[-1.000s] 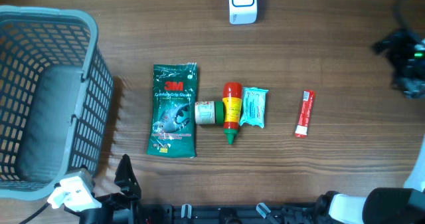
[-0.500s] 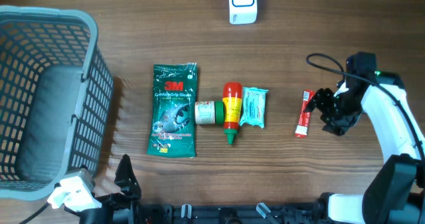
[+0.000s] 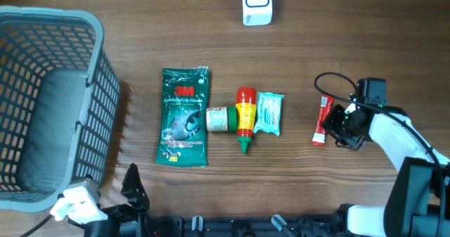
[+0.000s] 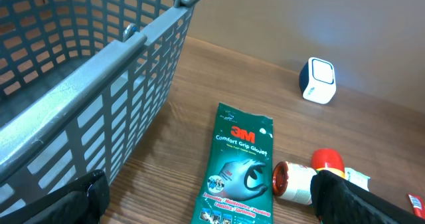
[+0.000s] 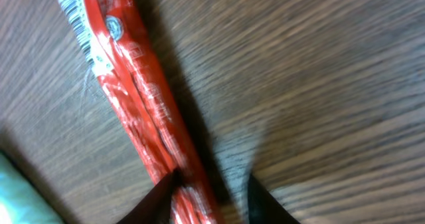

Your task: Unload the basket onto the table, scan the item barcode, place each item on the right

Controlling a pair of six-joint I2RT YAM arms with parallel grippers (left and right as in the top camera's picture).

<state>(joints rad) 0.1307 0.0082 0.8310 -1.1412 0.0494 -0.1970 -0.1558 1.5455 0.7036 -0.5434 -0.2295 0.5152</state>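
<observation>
Evidently after its barcode [image 5: 78, 24], the right gripper [image 5: 209, 199] straddles the red stick packet [image 5: 133, 98] near its middle, pinch unclear; the left gripper [image 4: 212, 203] waits, fingers spread.

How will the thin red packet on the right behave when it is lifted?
The red packet looks slim and creased in the right wrist view, so it is probably light and may bend or droop if it is held by one end. Its glossy wrapper could slip in a weak grip. It lies flat, so it is unlikely to roll.

Overhead top-down, right wrist low, right seemingly nearest
</observation>
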